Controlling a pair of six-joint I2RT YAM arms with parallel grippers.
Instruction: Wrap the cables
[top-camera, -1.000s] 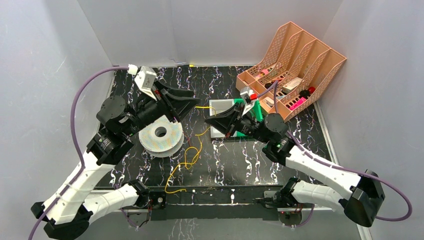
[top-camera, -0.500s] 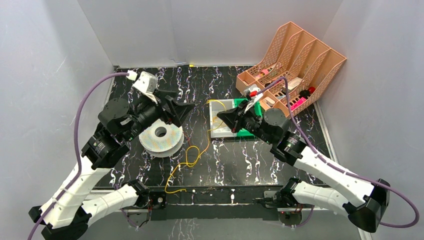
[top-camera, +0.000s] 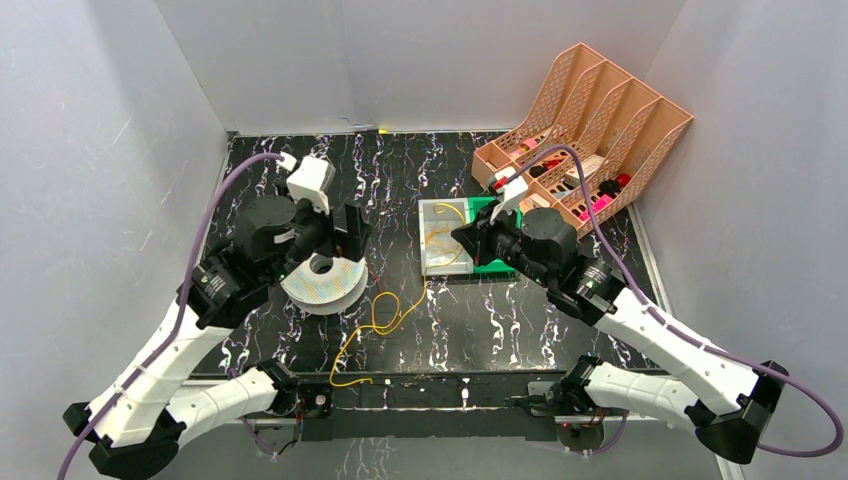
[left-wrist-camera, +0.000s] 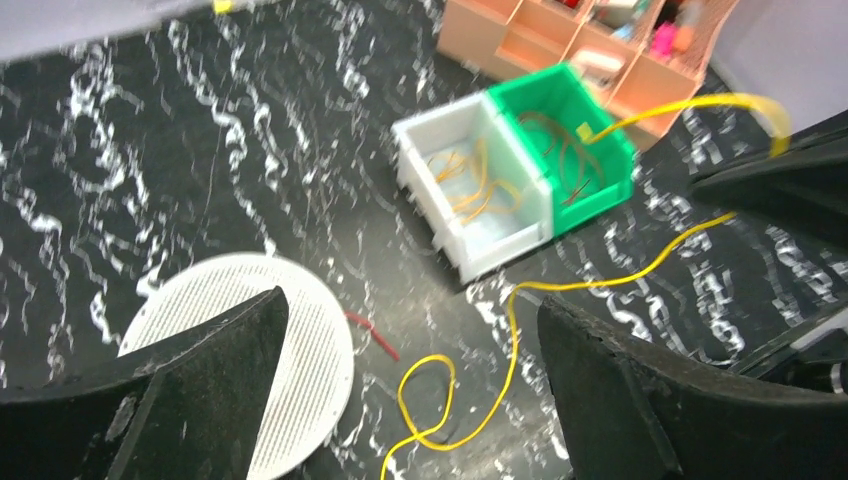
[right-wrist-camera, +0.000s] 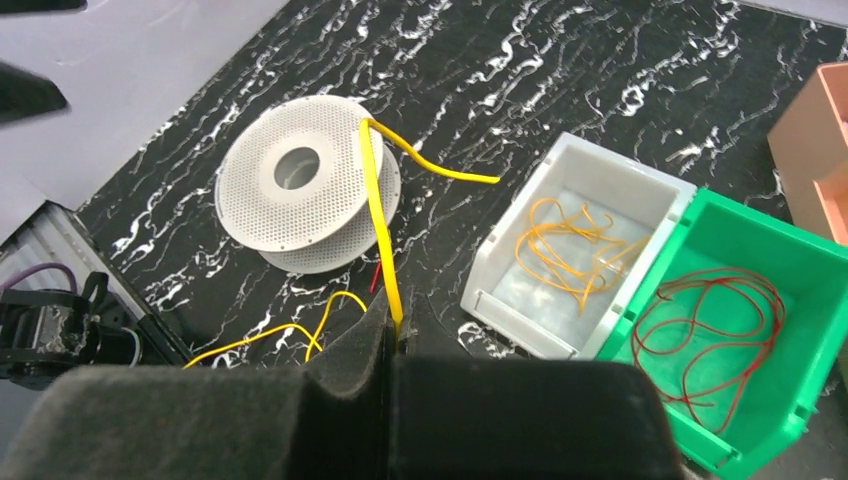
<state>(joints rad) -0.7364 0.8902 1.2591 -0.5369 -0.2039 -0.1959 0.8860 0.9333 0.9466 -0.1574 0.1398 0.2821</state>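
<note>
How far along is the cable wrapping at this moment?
Done: some yellow wires lie looped in the white bin, perhaps finished. In hand: the right tool is shut on a yellow cable whose rest trails loose on the table beside the white spool; the left tool is open, empty. Left: no turn of it shows on the spool.

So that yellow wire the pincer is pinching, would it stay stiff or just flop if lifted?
Probably floppy: the yellow cable trails from the right pincer and lies in loose loops on the table. Likely light too, since a fingertip pinch carries it. It seems slightly springy: its free end arcs through the air rather than dangling.
</note>
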